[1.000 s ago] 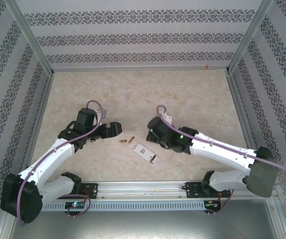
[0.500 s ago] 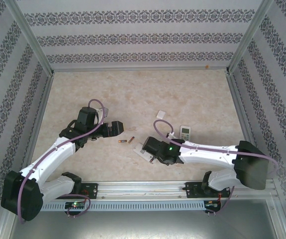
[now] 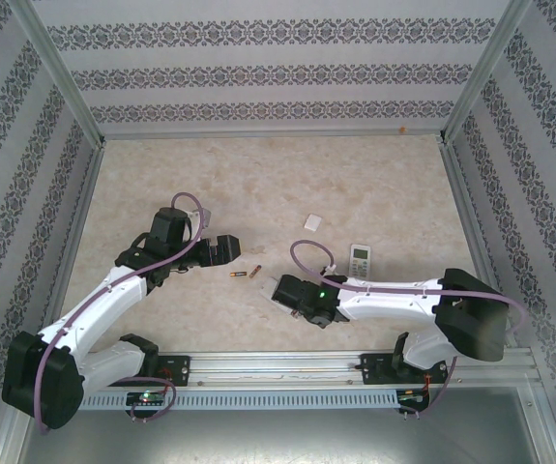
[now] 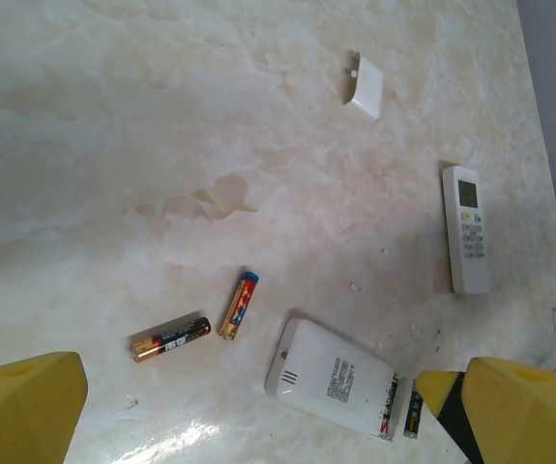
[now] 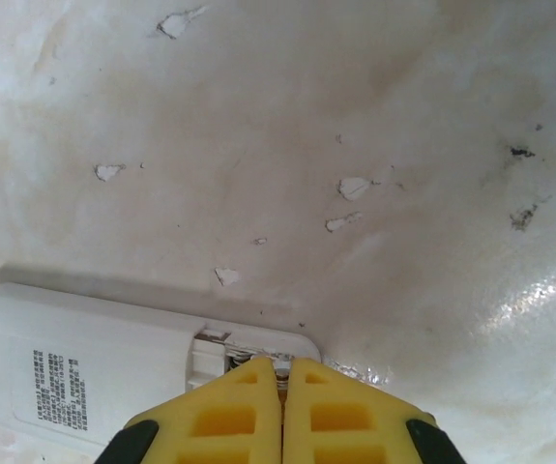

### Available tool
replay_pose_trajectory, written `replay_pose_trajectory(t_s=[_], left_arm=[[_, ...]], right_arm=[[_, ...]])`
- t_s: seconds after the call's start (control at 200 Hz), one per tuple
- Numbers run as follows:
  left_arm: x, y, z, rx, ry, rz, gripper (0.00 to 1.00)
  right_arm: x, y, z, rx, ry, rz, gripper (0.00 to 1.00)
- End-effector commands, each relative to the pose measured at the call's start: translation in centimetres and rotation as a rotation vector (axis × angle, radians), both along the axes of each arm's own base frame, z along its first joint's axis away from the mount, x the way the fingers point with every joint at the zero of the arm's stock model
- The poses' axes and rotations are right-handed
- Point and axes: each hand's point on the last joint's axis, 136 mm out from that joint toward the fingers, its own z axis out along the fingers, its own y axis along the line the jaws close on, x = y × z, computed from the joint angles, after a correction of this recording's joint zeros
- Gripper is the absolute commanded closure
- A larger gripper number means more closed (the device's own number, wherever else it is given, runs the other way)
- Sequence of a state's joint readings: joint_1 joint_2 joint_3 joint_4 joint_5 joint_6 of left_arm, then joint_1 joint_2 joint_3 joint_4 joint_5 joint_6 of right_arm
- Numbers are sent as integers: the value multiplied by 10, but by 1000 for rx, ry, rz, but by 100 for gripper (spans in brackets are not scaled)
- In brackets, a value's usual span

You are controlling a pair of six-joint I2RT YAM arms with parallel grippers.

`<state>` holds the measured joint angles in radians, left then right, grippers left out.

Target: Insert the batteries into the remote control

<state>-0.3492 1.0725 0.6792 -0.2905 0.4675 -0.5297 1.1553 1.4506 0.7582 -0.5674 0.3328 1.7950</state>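
The white remote control (image 4: 340, 377) lies face down, its battery compartment (image 5: 210, 353) uncovered at one end. My right gripper (image 5: 282, 363) is shut, its tips pressed against that compartment, where a metal spring shows. In the top view the right gripper (image 3: 285, 289) covers most of the remote. A dark battery (image 4: 413, 414) lies at the open end. Two loose batteries (image 4: 171, 338) (image 4: 239, 304) lie on the table to the left of the remote (image 3: 242, 274). My left gripper (image 4: 273, 377) hovers above them, open and holding nothing, and in the top view (image 3: 227, 249) it sits just left of the batteries.
A second white remote (image 4: 467, 230) lies face up to the right (image 3: 361, 256). A small white battery cover (image 4: 365, 87) lies farther back (image 3: 311, 221). Patterned walls enclose the marbled table on three sides.
The right arm swung toward the near edge and set its shut gripper on the remote's end, uncovering the second remote and the cover. The left gripper opened slightly wider and stayed put.
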Motion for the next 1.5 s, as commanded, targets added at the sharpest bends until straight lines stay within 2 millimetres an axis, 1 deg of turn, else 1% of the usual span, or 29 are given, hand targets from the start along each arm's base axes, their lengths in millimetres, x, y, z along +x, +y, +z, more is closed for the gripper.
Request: replay_pose_trajectory(t_s=[0.0,0.165,0.3,0.415,0.51,0.749,0.779,0.854,0.959,1.024,1.099,1.199,1.304,1.424,1.494], left_arm=[[1,-6,6,-8,-45,-31,0],[-1,-5,6,-7,-47,-31,0],[-2,-4,5,-1,-45,-30,0],[-2,-4,4,-2,-42,-29,0],[-2,-4,4,-5,-44,-30,0],[-2,-6,3,-13,-38,-30,0],[-2,-8,3,-22,-35,-36,0],[-4,-16,2,-36,-27,-61,4],[-10,-40,0,-7,-19,-141,11],[-14,-55,-8,22,3,-185,13],[-14,-64,-21,64,32,-200,16],[-12,-68,-44,127,81,-216,20],[-14,-69,-65,211,131,-252,22],[-18,-74,-80,246,166,-298,25],[-20,-77,-84,244,185,-317,26]], right_arm=[[-1,-5,-6,-31,-9,-15,90],[1,-2,-7,-34,-20,-15,84],[4,-1,-3,-36,-38,-7,82],[4,-2,-2,-42,-44,-6,83],[4,-4,-2,-46,-45,-6,79],[-1,-1,2,-26,-38,10,75],[-3,-1,4,-21,-38,7,76],[-5,-4,8,-4,-43,5,76],[-6,-8,10,9,-30,16,78],[-8,-10,8,17,-10,27,80],[-10,-11,6,31,-4,32,81],[-8,-12,2,36,1,52,82],[-5,-6,2,50,11,92,83],[-4,0,2,59,18,119,83],[-4,4,1,63,28,132,83]])
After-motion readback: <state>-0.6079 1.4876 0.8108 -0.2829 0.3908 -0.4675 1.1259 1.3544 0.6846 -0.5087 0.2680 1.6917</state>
